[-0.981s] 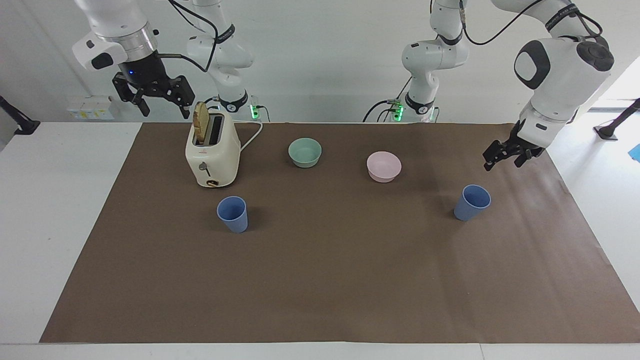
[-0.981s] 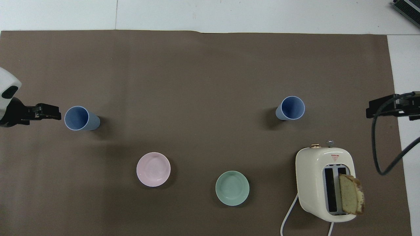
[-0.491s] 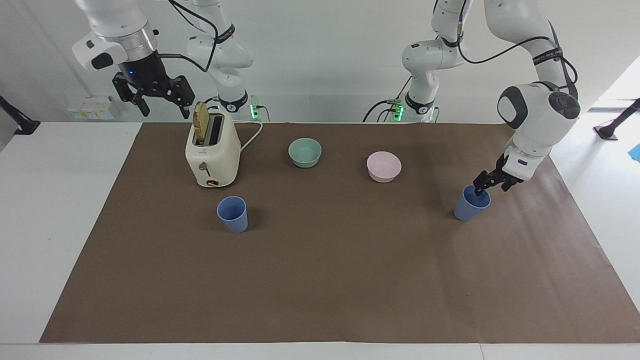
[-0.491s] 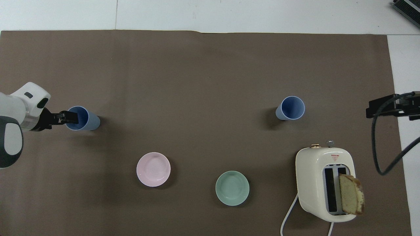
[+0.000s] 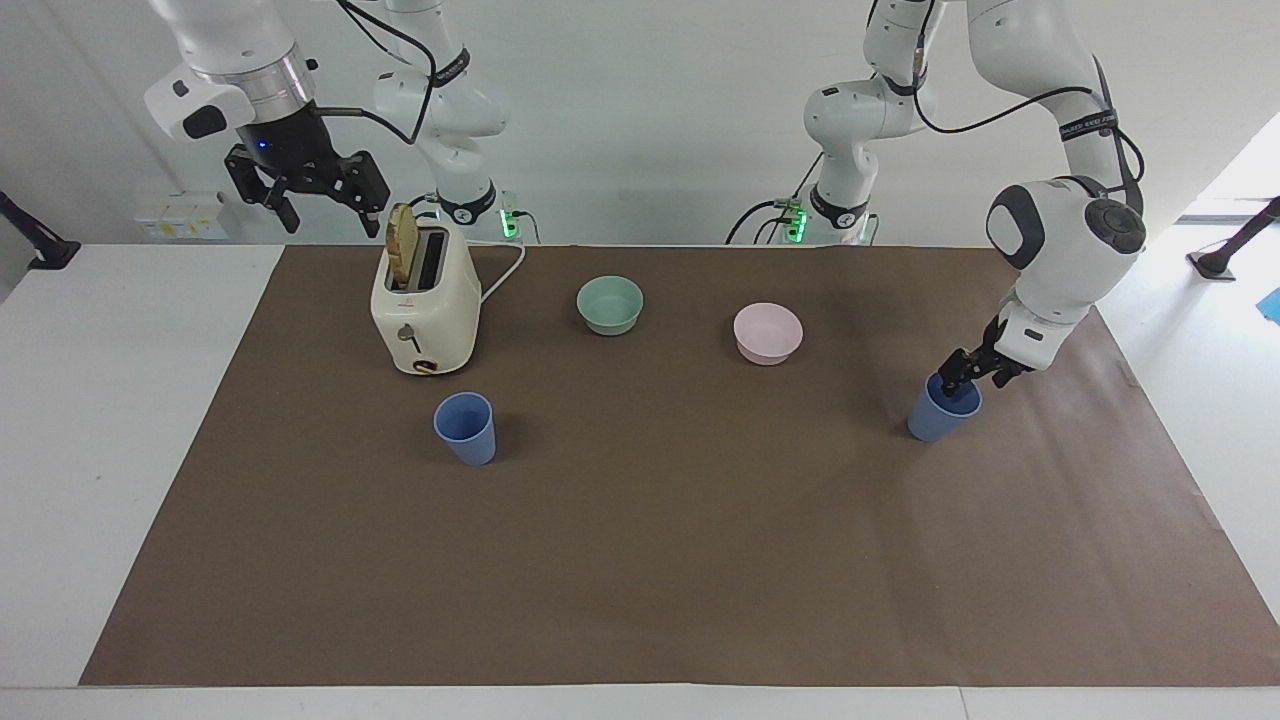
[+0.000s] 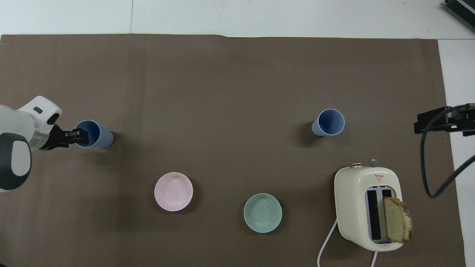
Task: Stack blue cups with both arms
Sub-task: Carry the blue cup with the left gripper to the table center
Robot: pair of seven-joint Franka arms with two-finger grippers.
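The blue cup (image 5: 944,408) at the left arm's end of the surface stands upright, mouth up, and your left hand (image 5: 958,381) straddles its rim, one finger inside; whether it grips, I cannot tell. The other blue cup (image 5: 466,427) stands well apart, in front of the toaster (image 5: 425,309), with your right hand (image 5: 318,195) wide open, waiting high above the toaster.

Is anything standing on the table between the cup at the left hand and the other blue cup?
Nothing visible. The left hand is at one cup's rim; bare mat separates it from the other cup. Both bowls and the toaster stand nearer the robots.
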